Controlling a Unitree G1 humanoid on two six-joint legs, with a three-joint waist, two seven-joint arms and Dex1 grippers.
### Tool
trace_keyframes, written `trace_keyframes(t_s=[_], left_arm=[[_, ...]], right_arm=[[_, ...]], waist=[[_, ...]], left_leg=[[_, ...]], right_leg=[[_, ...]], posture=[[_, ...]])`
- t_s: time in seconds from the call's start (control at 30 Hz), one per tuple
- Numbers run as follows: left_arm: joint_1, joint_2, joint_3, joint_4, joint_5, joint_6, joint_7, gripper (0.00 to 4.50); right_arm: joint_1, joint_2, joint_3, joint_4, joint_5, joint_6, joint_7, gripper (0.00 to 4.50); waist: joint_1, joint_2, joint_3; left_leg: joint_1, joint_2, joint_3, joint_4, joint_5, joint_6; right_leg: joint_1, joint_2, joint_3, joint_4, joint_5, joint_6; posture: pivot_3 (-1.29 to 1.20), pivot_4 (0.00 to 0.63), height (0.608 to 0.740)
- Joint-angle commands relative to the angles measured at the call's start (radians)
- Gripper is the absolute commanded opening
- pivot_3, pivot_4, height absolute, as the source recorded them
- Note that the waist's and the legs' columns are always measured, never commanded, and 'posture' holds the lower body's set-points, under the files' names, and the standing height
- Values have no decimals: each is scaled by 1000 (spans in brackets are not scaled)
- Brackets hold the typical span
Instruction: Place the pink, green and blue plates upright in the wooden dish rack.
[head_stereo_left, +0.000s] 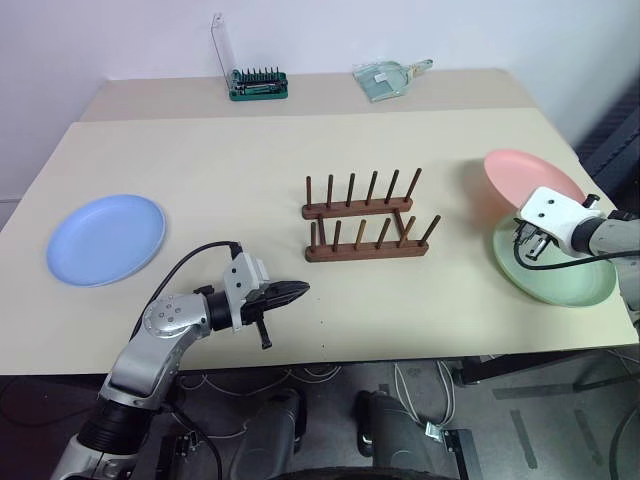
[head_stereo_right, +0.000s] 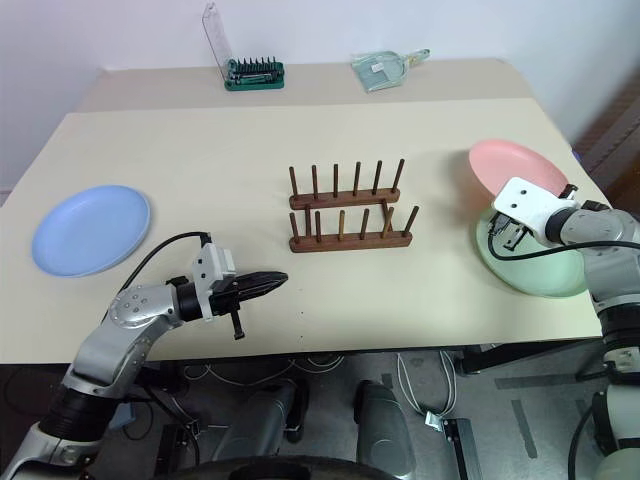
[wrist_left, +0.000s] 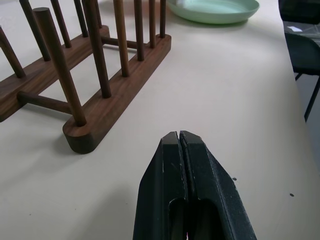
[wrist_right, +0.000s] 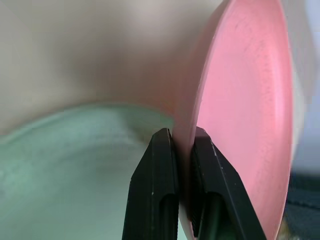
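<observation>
The wooden dish rack (head_stereo_left: 365, 220) stands at mid-table with no plates in it. Flat at the table's left lies the blue plate (head_stereo_left: 106, 238). At the right, the green plate (head_stereo_left: 560, 282) lies near the table's front edge. Over its far rim the pink plate (head_stereo_left: 530, 172) stands tilted. My right gripper (wrist_right: 182, 134) is shut on the pink plate's rim, one finger on each face. My left gripper (wrist_left: 178, 135) hovers shut and empty just left of the rack's near rail (wrist_left: 120, 100).
A green screwdriver-bit holder (head_stereo_left: 258, 84) with a clear lid and a clear glass object (head_stereo_left: 390, 76) sit at the table's back edge. The green plate lies close to the table's right front corner (head_stereo_left: 632, 335).
</observation>
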Motion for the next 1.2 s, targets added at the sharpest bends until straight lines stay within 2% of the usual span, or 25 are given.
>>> trace_keyframes(t_s=[0.03, 0.1, 0.17, 0.23, 0.27, 0.37, 0.53, 0.8, 1.2], left_arm=[[-12, -6, 10, -11, 2, -18, 4, 0], [-14, -8, 12, -10, 3, -18, 8, 0], [-16, -9, 15, -11, 4, -16, 13, 0], [-20, -12, 18, -11, 4, -12, 20, 0], [-22, -14, 19, -12, 3, -9, 23, 0], [-25, -16, 24, -22, -3, -4, 33, 0], [-29, -10, 51, -54, -33, 34, 52, 0], [-31, 3, 66, -108, -53, 94, 69, 0], [-54, 10, 65, -143, -67, 152, 85, 0]], right_arm=[[-37, -13, -97, -109, 48, -31, -42, 59], [-58, 24, -143, -182, 130, -15, -30, 59], [-83, 86, -206, -313, 300, 71, 16, 59], [-106, 170, -265, -523, 598, 274, 49, 59], [-110, 196, -284, -595, 699, 348, 54, 59], [-123, 287, -357, -708, 977, 549, -34, 59], [-90, 398, -425, -774, 1245, 707, -216, 59], [38, 418, -449, -822, 1337, 753, -306, 59], [152, 417, -422, -801, 1312, 756, -312, 59]], waist=[[-1, 0, 0], [-3, 1, 0], [-7, 1, 1], [-7, 1, 1], [-6, 0, 1], [2, 0, 1], [8, -2, 0], [-2, -1, 0], [0, -1, 0]], left_leg=[[0, 0, 0, 0, 0, 0], [0, 0, 0, 0, 0, 0], [0, 0, 0, 0, 0, 0], [0, 1, 0, 0, 0, 0], [0, 1, -1, 0, 0, 0], [0, 1, -3, 0, 0, 0], [-1, -1, -4, 1, -1, 1], [-1, 0, -2, -1, 0, 1], [-1, 0, -2, -1, 0, 1]], right_leg=[[0, 0, 0, 0, 0, 0], [0, 0, 0, 0, 0, 0], [0, 0, 0, 1, 0, 0], [0, 1, 1, 1, 0, 0], [0, 1, 1, 1, 0, 0], [0, 1, 0, 1, 0, 0], [1, -1, 0, -1, 0, 0], [-1, 0, 0, 0, 0, 0], [0, 0, 0, 0, 0, 0]], posture=[[0, 150, 740], [0, 150, 740], [0, 150, 740], [0, 150, 740], [0, 150, 740], [0, 150, 740], [0, 150, 740], [0, 150, 740], [0, 150, 740]])
